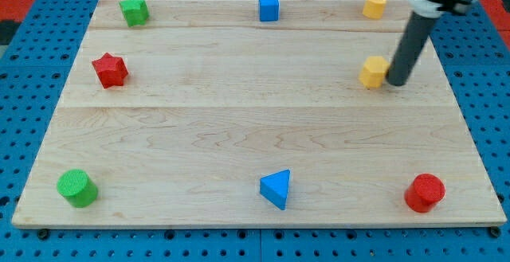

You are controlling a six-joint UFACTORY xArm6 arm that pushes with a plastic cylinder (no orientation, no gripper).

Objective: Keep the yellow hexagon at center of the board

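Note:
The yellow hexagon (372, 72) lies on the wooden board (239, 127) at the view's right, above mid-height and well right of the board's middle. My tip (396, 81) is down at the hexagon's right side, touching or nearly touching it. The dark rod rises from the tip to the view's top right corner.
A second yellow block (374, 5) sits at the top right. A blue cube (268, 7) is at top centre, a green star (134, 11) at top left, a red star (110, 70) at left. A green cylinder (77, 188), a blue triangle (276, 189) and a red cylinder (424, 193) line the bottom.

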